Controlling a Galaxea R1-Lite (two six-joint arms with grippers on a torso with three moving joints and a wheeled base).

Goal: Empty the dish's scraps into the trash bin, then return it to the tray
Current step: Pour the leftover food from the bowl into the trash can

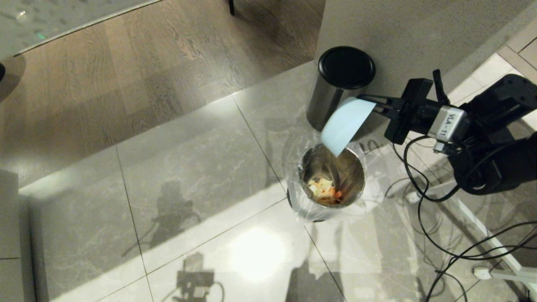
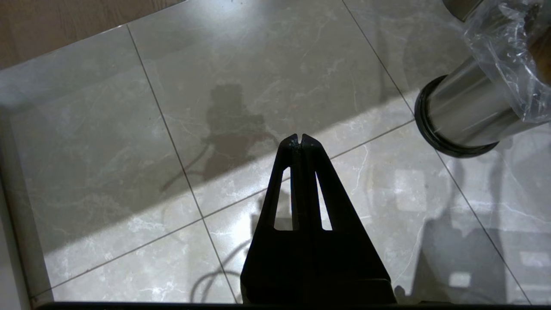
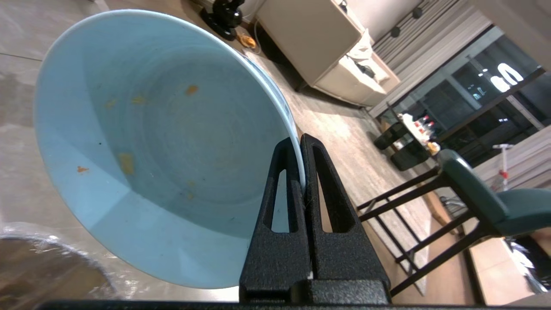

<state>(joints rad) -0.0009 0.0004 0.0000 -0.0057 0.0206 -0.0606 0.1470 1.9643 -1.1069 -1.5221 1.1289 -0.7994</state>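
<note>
Risks knocking the trash bin (image 1: 331, 184) on the floor, or dropping the tilted, emptied dish (image 1: 346, 125) above its mouth, gripped only by the rim in the tightly closed right pincer (image 1: 374, 105); scraps (image 1: 325, 191) already inside; left pincer (image 2: 300, 138) closed, empty.

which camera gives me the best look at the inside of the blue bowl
The right wrist view: the bowl's inside fills it, showing only small orange smears. The head view shows just its tipped outside over the trash bin. The left wrist view misses it.
</note>
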